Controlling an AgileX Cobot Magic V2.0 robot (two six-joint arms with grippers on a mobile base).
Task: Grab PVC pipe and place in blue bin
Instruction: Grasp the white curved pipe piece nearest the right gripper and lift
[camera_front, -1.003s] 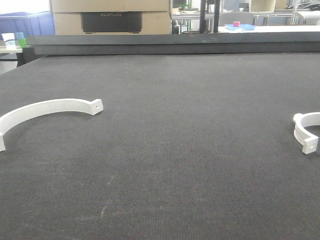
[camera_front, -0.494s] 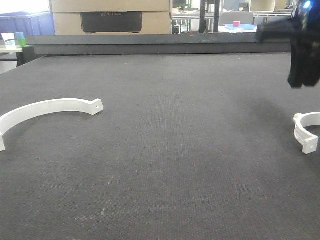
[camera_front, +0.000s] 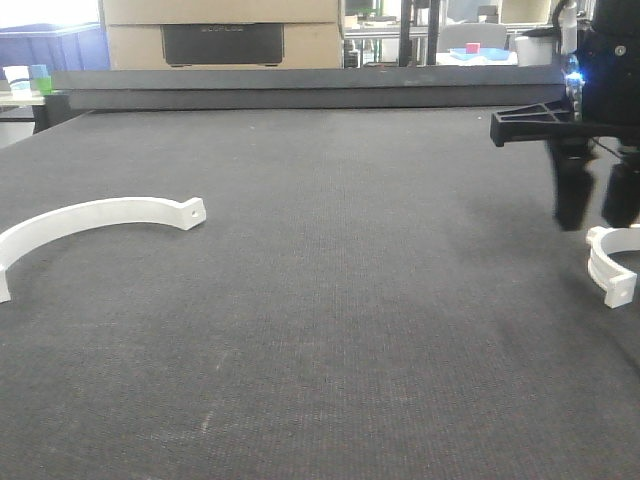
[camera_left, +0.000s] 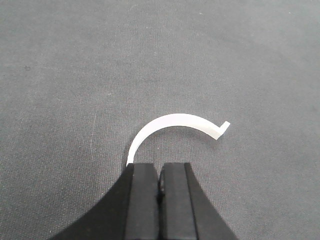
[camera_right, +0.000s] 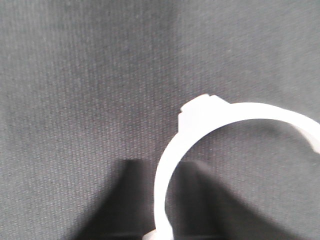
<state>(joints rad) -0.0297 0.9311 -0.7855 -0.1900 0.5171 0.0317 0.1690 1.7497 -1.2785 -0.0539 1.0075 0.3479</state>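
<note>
- Just under R pincer (camera_front: 594, 222): white curved PVC pipe piece (camera_front: 612, 262) on dark grey desk (camera_front: 350, 300); jaws apart, straddling its rim.
- L pincer (camera_left: 160, 185) closed, empty; white PVC half-ring (camera_left: 172, 124) just ahead.
- R arm closer to grasp.

The large clamp arc (camera_front: 100, 215) and the smaller clamp half (camera_front: 612, 262) are white. The mat (camera_front: 350, 300) is dark grey, finely woven. The right gripper (camera_front: 595, 222) is black with 1 blue light (camera_front: 573, 72). The cardboard box (camera_front: 220, 12) is tan.
</note>
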